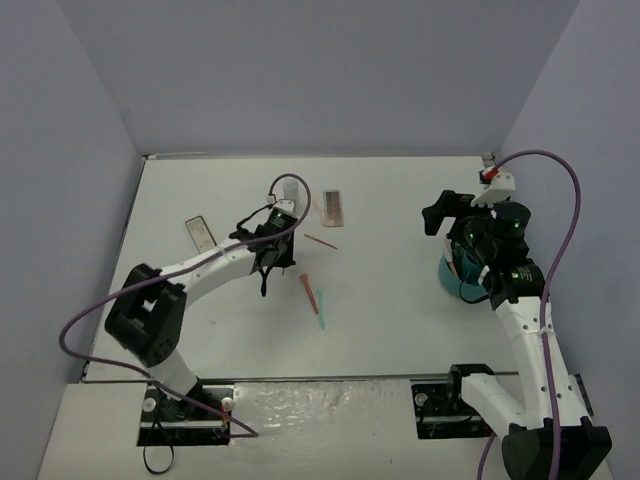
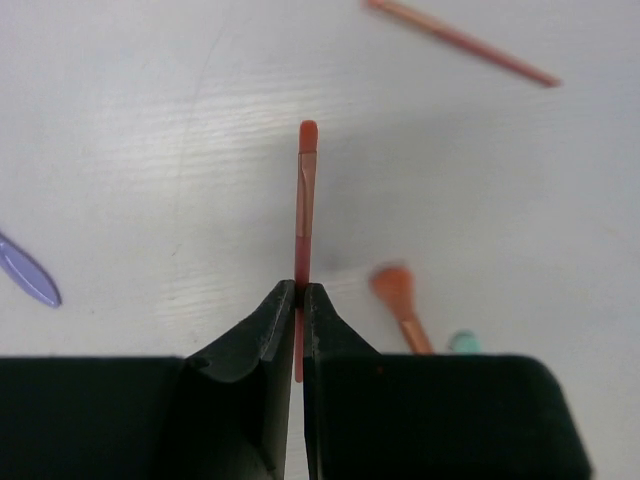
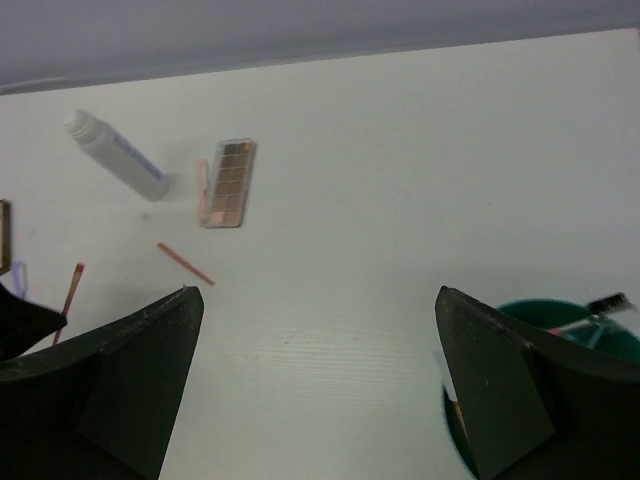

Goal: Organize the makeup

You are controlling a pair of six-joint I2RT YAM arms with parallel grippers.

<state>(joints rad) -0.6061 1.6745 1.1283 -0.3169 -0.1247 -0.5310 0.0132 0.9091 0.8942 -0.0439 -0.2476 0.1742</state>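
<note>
Left tool (image 2: 298, 310) clamped on thin pink stick (image 2: 306, 190) above table (image 2: 150, 150).

We read this as a robotics lab test cell. A white desk (image 1: 400, 330) is boxed in by plain pale-violet panels (image 1: 320, 70) on the left, far and right sides. Two small robot arms, the left arm (image 1: 200, 268) and the right arm (image 1: 530, 325), are bolted to a metal rail (image 1: 330, 400) along the near edge. Purple cables (image 1: 572, 190) loop loose from each arm. A few makeup sticks (image 1: 309, 293) lie scattered mid-desk.
</note>
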